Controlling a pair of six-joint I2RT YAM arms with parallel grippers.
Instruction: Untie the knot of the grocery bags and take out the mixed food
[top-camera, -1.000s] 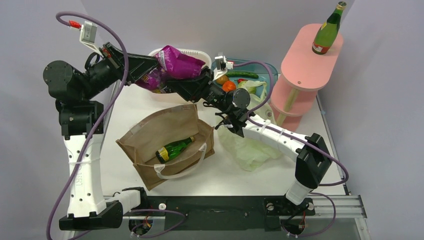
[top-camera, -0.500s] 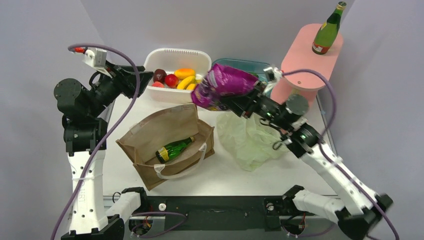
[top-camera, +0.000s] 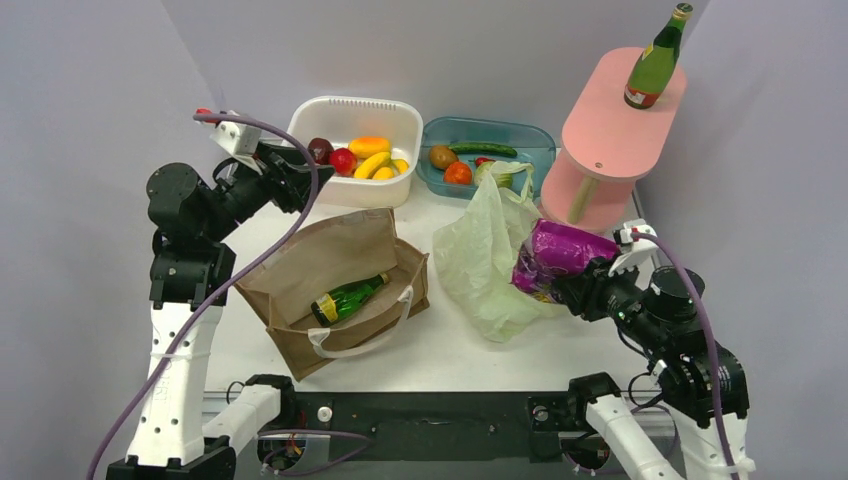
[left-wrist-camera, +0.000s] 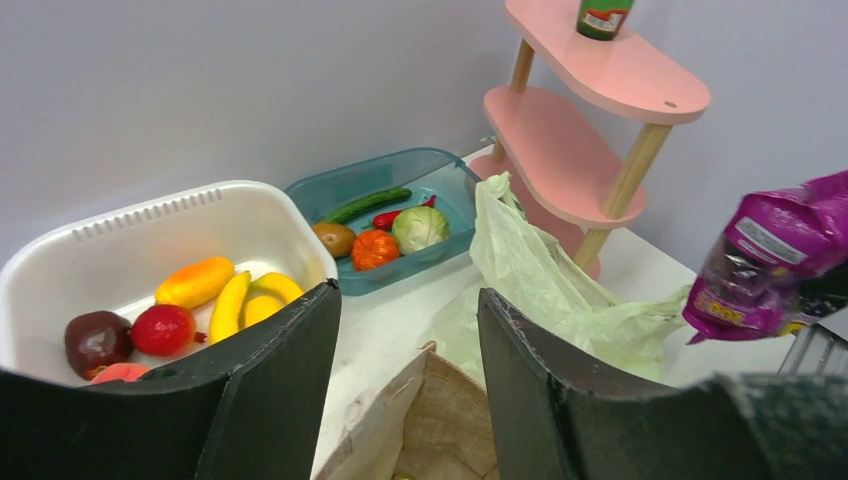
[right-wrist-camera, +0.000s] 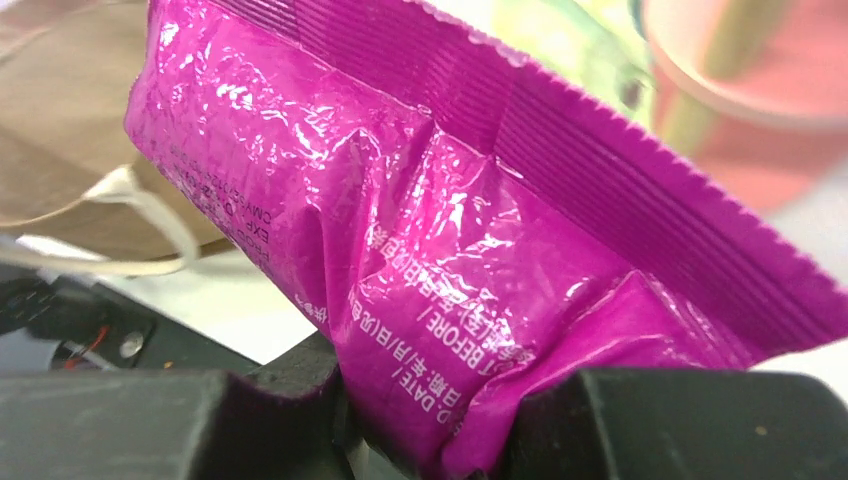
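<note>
The white table (top-camera: 450, 352) carries a pink three-level stand (top-camera: 610, 130) with rounded shelves at the far right. A stiff brown paper bag (top-camera: 320, 260) lies open on its side at the centre, white loop handles toward the near edge. Just beside it sits the thin, crinkly, pale green plastic bag (top-camera: 480, 260), loose and open. Behind them are a white slotted plastic tub (top-camera: 350, 108) and a teal tray (top-camera: 530, 135). The right gripper (right-wrist-camera: 430, 400) is clamped on the glossy purple snack packet (top-camera: 555, 255), held in the air over the plastic bag's right edge. A green glass bottle (top-camera: 348, 297) lies inside the paper bag. The left gripper (left-wrist-camera: 405, 300) hangs near the tub, jaws apart and empty.
</note>
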